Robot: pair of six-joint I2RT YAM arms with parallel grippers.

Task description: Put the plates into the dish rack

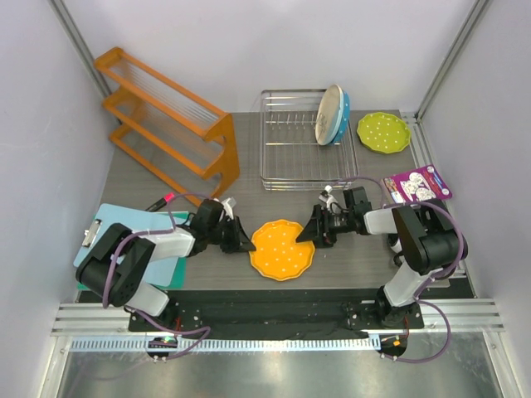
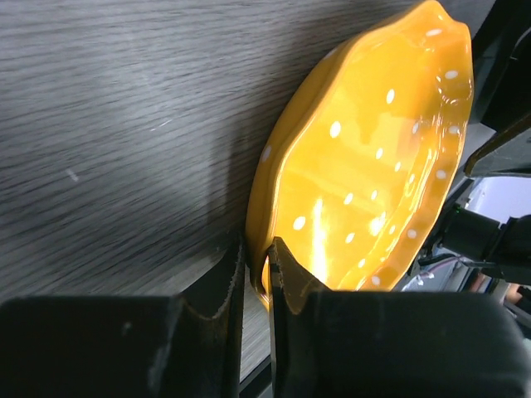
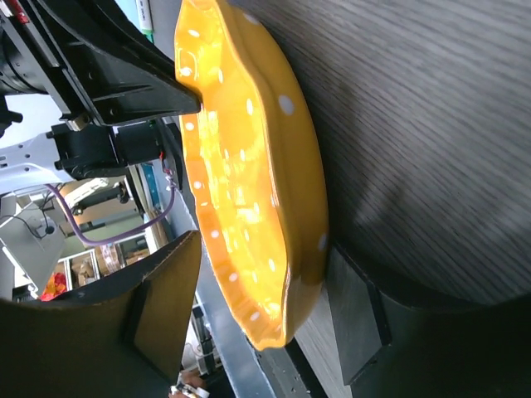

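Note:
The orange plate with white dots (image 1: pixel 282 249) lies on the table between my grippers. My left gripper (image 1: pixel 246 242) is shut on its left rim; in the left wrist view the fingertips (image 2: pixel 259 267) pinch the edge of the orange plate (image 2: pixel 365 166). My right gripper (image 1: pixel 311 235) is open with the plate's right rim between its jaws; in the right wrist view (image 3: pixel 261 311) one finger lies under the orange plate (image 3: pixel 249 166) and the other stands off above it. The cream plate (image 1: pixel 329 112) and the blue plate (image 1: pixel 342 123) stand in the dish rack (image 1: pixel 290 157). The lime-green plate (image 1: pixel 383 132) lies right of the rack.
An orange slatted shelf (image 1: pixel 170 124) stands at the back left. A teal clipboard (image 1: pixel 116 240) lies under the left arm, with a pink marker (image 1: pixel 162 201) beside it. A purple card (image 1: pixel 419 184) lies at the right edge.

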